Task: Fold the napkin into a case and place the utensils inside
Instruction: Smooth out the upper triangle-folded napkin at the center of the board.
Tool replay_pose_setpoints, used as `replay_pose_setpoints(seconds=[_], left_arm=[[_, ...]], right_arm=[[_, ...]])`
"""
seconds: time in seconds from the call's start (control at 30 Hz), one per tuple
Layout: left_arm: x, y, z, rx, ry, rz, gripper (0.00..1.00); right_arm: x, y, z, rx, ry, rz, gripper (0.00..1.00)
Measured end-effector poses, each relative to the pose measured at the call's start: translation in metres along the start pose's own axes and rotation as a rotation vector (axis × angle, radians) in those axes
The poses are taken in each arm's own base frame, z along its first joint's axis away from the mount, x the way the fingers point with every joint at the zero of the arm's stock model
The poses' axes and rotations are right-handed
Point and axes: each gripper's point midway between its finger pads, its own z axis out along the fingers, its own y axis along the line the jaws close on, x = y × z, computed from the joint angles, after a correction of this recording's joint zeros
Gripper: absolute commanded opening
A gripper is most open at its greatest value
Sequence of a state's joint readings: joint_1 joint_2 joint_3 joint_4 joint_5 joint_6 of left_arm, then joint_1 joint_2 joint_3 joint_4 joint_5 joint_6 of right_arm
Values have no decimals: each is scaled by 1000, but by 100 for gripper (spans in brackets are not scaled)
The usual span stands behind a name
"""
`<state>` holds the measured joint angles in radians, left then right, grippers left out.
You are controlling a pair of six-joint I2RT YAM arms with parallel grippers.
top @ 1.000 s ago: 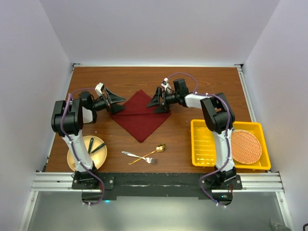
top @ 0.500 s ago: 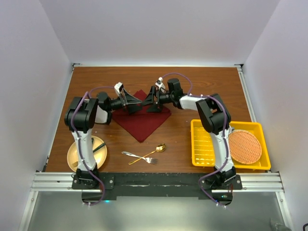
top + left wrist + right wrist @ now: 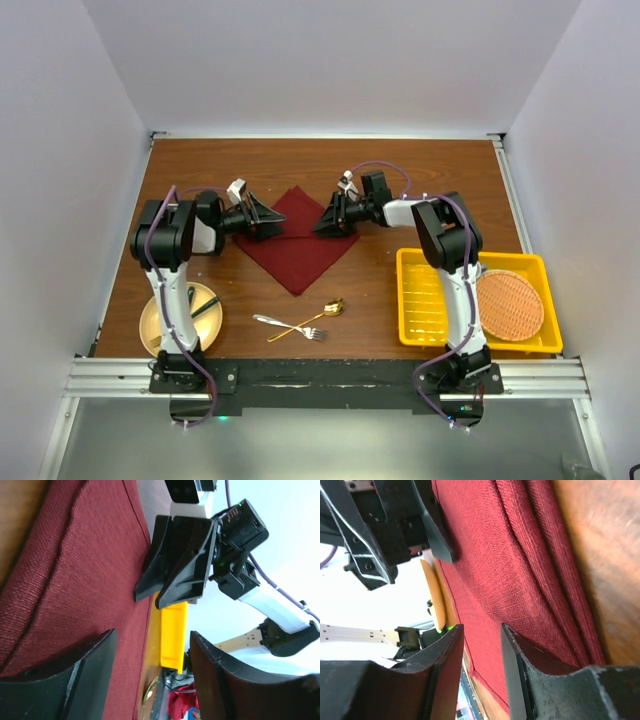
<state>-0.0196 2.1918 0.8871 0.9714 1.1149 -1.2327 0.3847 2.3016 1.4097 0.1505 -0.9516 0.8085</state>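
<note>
The napkin lies mid-table. Before it, the fork and spoon lie crossed. A plate sits front-left of it, and to its right is a tray holding a mat.

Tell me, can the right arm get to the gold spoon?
Probably yes. The gold spoon lies in the open near the front, crossed with the fork, nothing covering it. The right tool is at the napkin, and the yellow tray sits off to the side.
</note>
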Motion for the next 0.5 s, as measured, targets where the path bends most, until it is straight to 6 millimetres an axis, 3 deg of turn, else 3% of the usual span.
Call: replay_pose_setpoints(seconds=[0.07, 0.17, 0.27, 0.3, 0.4, 0.5], left_arm=[[-4, -2, 1, -21, 14, 45, 66], [-19, -12, 2, -76, 34, 166, 53], [-46, -36, -2, -164, 27, 368, 40], [-53, -44, -5, -192, 22, 436, 33], [-55, -58, -20, -277, 33, 600, 27], [-40, -49, -34, -362, 103, 697, 23]], right_arm=[[5, 4, 0, -9, 4, 13, 41], [13, 15, 3, -21, 23, 35, 41], [12, 32, 0, -33, 49, 7, 34], [6, 40, -1, -34, 48, -24, 29], [-23, 59, -15, -27, 4, -147, 24], [-44, 62, -35, 27, -51, -252, 18]])
